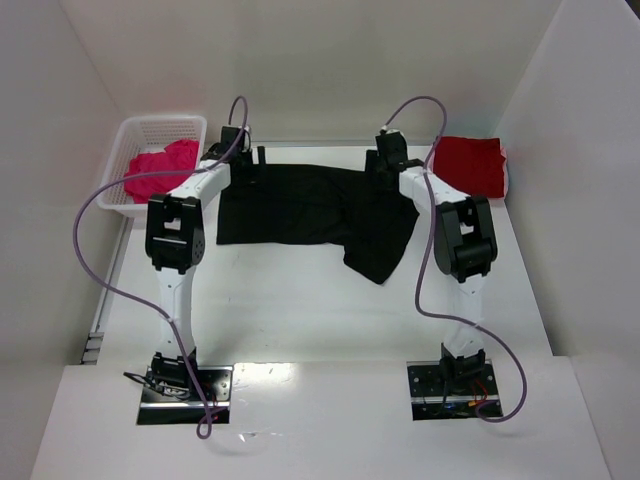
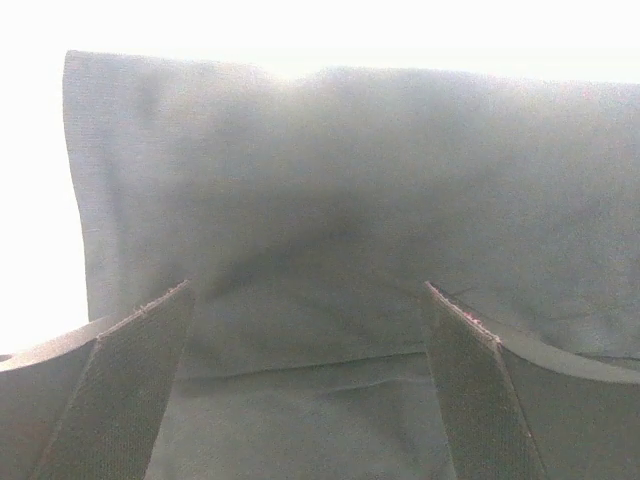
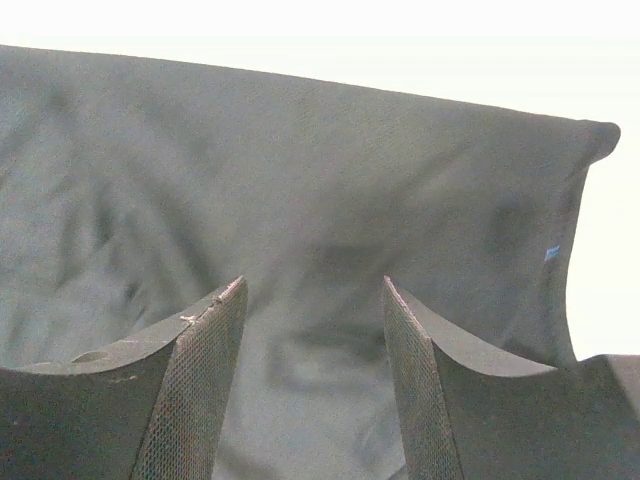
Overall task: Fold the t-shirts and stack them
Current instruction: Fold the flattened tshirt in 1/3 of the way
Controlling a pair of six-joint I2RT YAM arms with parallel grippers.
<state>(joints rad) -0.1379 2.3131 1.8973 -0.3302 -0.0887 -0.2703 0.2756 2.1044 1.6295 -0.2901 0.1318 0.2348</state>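
The black t-shirt lies spread across the far middle of the table, with one part trailing toward the front right. My left gripper hovers over its far left edge, jaws wide apart, only flat black cloth showing between them. Over the far right edge sits my right gripper, also open, and the cloth lies loose below its fingers. A dark red t-shirt rests folded at the far right. The magenta-pink t-shirt is bunched in the basket.
A white mesh basket stands at the far left corner, beside the left arm. White walls close in the table on the left, back and right. Purple cables loop from both arms.
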